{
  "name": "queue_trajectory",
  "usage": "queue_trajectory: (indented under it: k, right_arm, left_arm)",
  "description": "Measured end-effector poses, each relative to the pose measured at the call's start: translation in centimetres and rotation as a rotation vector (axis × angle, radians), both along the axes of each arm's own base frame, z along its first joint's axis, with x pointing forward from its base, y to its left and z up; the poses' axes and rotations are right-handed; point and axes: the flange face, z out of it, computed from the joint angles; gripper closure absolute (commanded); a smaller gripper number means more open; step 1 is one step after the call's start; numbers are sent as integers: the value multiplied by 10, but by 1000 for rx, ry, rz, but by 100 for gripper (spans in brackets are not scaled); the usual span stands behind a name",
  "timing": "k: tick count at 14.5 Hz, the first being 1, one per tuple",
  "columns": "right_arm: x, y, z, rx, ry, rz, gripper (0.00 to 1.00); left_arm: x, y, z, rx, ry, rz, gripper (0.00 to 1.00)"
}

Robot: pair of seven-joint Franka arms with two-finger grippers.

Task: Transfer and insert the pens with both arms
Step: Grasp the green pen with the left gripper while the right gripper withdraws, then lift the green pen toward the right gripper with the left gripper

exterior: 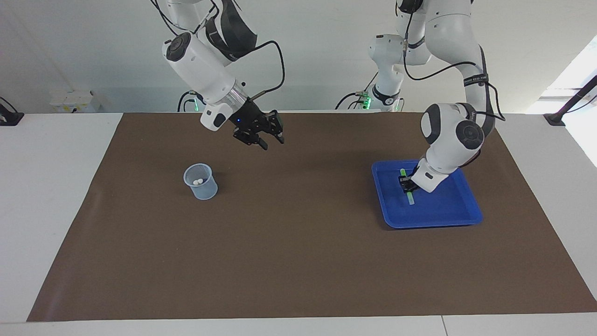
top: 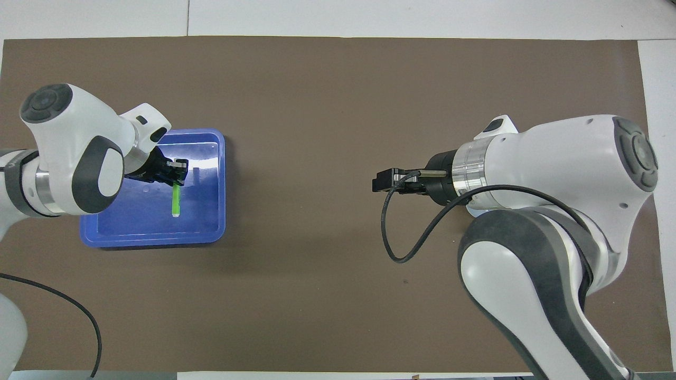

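Over the blue tray point(exterior: 466, 215), left gripper point(exterior: 406, 184) has its jaws clenched on the green pen point(exterior: 409, 196), held roughly level w/ the pale tip pointing sideways. Right gripper point(exterior: 259, 136) hangs over the brown mat point(exterior: 298, 261) mid-table; its jaws are part open. Facing view shows the clear cup point(exterior: 201, 181) toward the right arm's end, w/ 2 pale pen ends inside; overhead, the right arm hides that cup. Count: 1 green pen out, 2 in cup, 1 tray, 1 cup, 2 arms.
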Motion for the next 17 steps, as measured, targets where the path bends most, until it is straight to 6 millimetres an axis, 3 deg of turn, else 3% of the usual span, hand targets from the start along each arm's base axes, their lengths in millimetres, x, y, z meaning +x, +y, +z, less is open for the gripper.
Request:
queue_trajectory:
  k: [4, 9, 12, 15, 17]
  right_arm:
    - [0, 0, 0, 1, 9, -14, 37]
    - [-1, 4, 3, 102, 57, -69, 32]
    - [0, 8, 7, 201, 123, -166, 26]
    - [1, 9, 11, 253, 153, -211, 27]
    - [-3, 19, 16, 259, 140, -211, 28]
  left_arm:
    - [1, -25, 76, -35, 113, 316, 100]
    - [-27, -104, 130, -117, 292, 845, 100]
    - [-44, -147, 138, -151, 410, 1012, 100]
    - [-62, -183, 122, -261, 460, 1141, 100]
    - [-81, -195, 110, -303, 488, 1182, 100]
